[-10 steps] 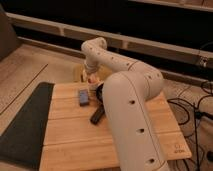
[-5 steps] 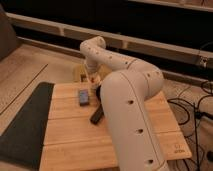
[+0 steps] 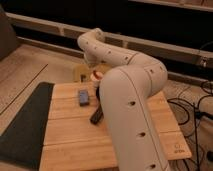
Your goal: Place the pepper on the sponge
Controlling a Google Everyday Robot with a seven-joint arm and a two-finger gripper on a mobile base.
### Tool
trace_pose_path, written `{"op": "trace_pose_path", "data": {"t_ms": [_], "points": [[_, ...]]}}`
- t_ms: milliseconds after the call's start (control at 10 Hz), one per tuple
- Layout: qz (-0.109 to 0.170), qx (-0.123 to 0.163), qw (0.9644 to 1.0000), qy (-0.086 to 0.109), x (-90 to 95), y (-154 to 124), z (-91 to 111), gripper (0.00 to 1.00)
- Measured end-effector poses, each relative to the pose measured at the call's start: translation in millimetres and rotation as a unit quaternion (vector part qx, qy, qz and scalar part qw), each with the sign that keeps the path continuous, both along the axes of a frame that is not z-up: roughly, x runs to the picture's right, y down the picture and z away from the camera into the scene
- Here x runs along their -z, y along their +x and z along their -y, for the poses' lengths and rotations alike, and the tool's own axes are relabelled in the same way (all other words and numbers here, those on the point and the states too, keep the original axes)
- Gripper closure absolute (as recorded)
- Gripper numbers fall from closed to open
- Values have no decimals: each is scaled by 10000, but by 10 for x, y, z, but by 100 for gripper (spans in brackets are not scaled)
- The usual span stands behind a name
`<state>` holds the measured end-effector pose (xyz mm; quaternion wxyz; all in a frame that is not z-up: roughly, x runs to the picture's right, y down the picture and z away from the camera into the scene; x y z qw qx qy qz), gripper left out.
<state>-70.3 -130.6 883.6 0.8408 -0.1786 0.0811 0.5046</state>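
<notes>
The sponge (image 3: 83,97) is a small blue-grey block lying flat on the wooden table (image 3: 65,142), left of centre. My white arm reaches over the table to its far edge. The gripper (image 3: 96,80) is down there, mostly hidden behind the arm, just right of and behind the sponge, and it is shut. A small red and pale bit, the pepper (image 3: 96,76), shows right at the gripper. I cannot tell whether the gripper holds it.
A pan's dark straight handle (image 3: 96,116) sticks out from under my arm at mid-table. A tan object (image 3: 80,72) stands at the table's back edge. A dark mat (image 3: 22,125) lies on the floor to the left, and cables (image 3: 192,107) run on the right.
The gripper has shut at the table's back edge. The arm has risen a little, and the sponge has not moved.
</notes>
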Motion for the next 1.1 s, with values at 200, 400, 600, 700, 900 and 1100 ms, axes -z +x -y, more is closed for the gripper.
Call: {"op": "trace_pose_path", "data": {"t_ms": [200,400,600,700,900,1100], "points": [[85,72,9994,316,221,-157,225,100],[223,173,9985,478,390,-341,302,100],[380,355,9967,620,576,-566,338,100],[656,688,9926,753,966,-987,214,100],[773,650,9927,666,1123,-1142,-7,100],[701,502,9950,507,1132,-1101,-235,100]]}}
